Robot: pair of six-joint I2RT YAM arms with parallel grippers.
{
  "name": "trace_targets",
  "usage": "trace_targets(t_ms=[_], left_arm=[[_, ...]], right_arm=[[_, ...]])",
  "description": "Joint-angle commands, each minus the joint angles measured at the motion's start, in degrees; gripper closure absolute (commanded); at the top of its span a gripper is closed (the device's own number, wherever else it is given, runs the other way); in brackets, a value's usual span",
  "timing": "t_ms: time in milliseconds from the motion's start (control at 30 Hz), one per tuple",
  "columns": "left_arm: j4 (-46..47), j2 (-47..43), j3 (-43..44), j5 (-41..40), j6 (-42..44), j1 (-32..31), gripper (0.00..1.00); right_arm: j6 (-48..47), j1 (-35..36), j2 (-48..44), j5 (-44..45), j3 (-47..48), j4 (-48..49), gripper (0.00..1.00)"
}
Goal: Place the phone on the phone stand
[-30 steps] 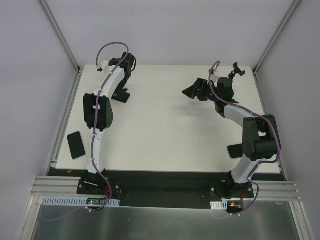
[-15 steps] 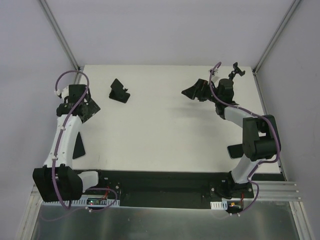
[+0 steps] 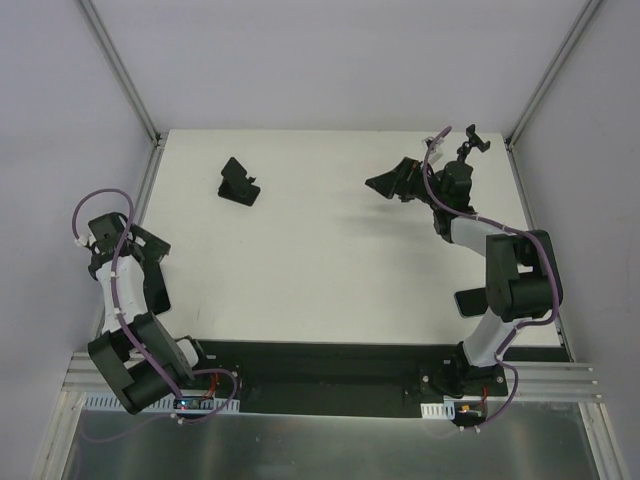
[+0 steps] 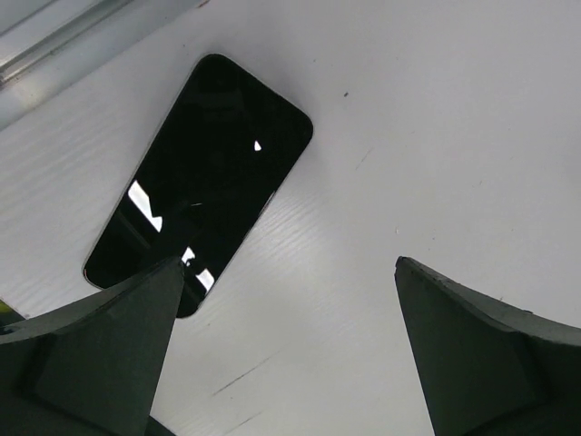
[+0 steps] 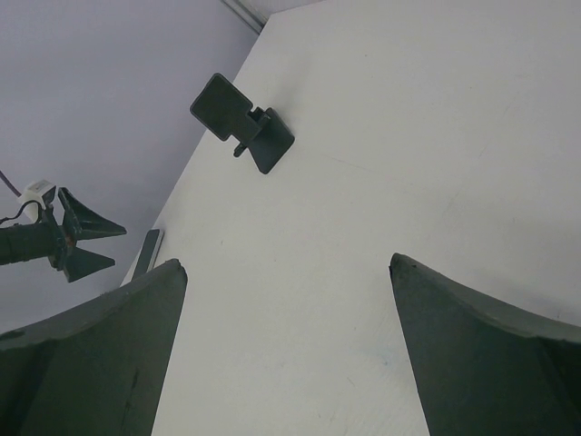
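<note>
While the left pincer (image 4: 286, 300) hangs over the left margin of the table (image 3: 320, 270), its jaws stand wide apart with nothing between them.

Phone (image 4: 200, 182): flat on the table, glossy face up. It lies ahead of the pincer and off toward the left-hand finger (image 4: 109, 354) as the wrist camera shows it. One short end is hidden behind that fingertip. The open gap is over bare table beside the phone, not over the phone itself.

Long axis: diagonal in the wrist view, running from behind the left-hand finger up and away. It is oblique to the line joining the fingertips, neither along nor square to it.

Judgement: before descent the pincer needs a sideways shift toward that finger and a wrist roll, so the jaws span the phone's short width.

Right pincer (image 5: 283, 272): also wide open and empty, aimed across the table. A small folding wedge stand (image 5: 241, 123) lies far ahead of it.

Phone stand (image 3: 470, 148): far ahead of the right wrist, well apart from the left pincer.

The left arm is far nearer the phone; the right is nearer the stand.
</note>
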Motion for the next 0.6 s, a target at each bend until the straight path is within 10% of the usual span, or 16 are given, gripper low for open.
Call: trace_targets(t_ms=[0,567], left_arm=[[3.95,3.58,1.91,0.38,6.34,3.73,0.01],[4.92,24.06,8.50,16.20,17.61,9.02,0.01]], right_arm=[[3.51,-1.80,-0.52,-2.56,-1.41,9.74,0.04],[10.10,-3.65,-0.34,-4.14,-5.54,25.30,0.04]])
